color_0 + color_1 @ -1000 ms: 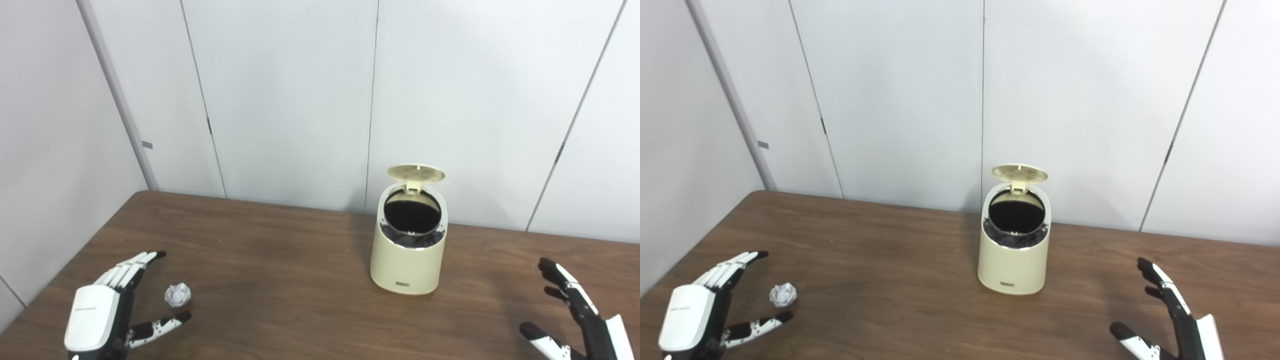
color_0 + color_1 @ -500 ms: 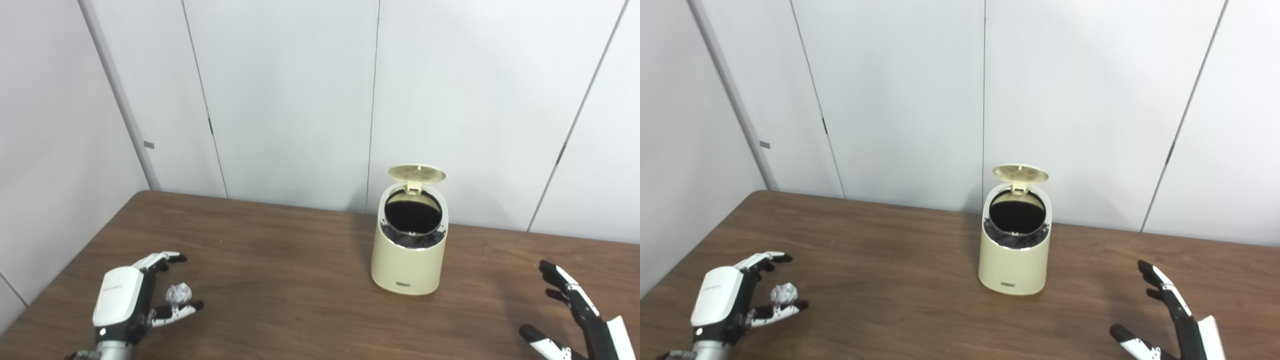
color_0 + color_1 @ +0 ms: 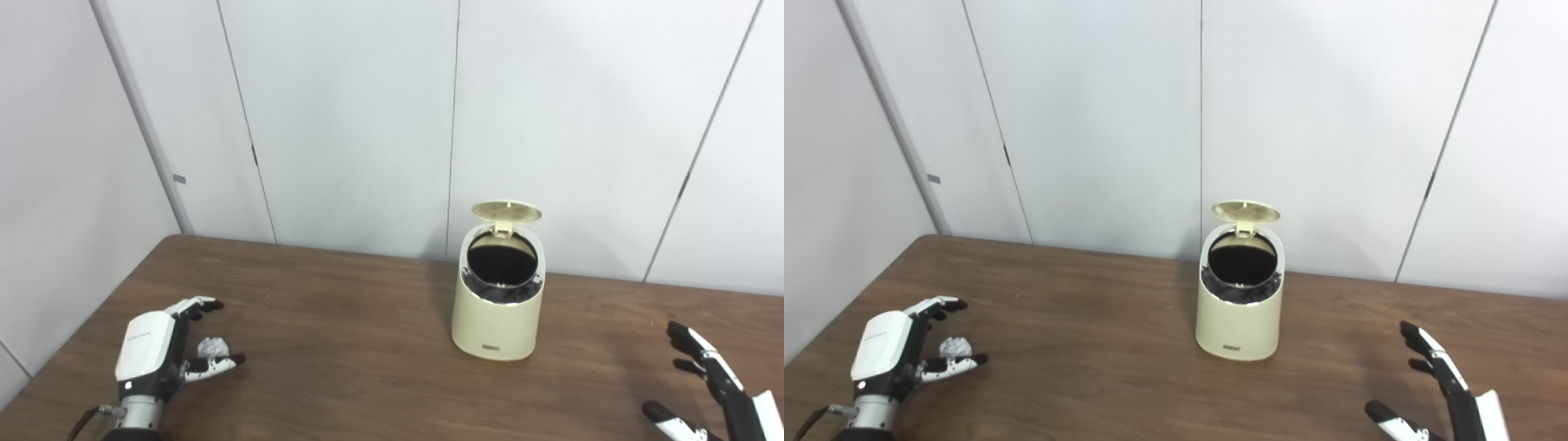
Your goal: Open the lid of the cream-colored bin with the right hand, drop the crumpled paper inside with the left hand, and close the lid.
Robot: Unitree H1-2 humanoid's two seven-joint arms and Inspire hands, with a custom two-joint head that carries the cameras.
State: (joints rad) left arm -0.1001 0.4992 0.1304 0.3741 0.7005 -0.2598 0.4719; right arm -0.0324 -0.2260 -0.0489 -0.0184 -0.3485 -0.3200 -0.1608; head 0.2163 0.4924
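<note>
The cream-colored bin [image 3: 497,318] stands upright on the brown table [image 3: 343,343], right of the middle, with its round lid [image 3: 506,211] flipped up and its dark inside showing. The crumpled paper [image 3: 212,347] lies at the table's left side. My left hand [image 3: 160,352] is beside it, with the fingers [image 3: 197,305] curved over it and the thumb [image 3: 215,364] just under it; a gap shows between fingers and paper. My right hand [image 3: 713,386] is open and empty at the bottom right, well right of the bin.
White wall panels [image 3: 367,122] stand right behind the table's far edge, close behind the bin. A grey wall [image 3: 55,184] runs along the table's left edge. Bare tabletop lies between the paper and the bin.
My left hand has moved in around the paper and curled its fingers over it. The right hand has stayed still. The camera has shifted slightly.
</note>
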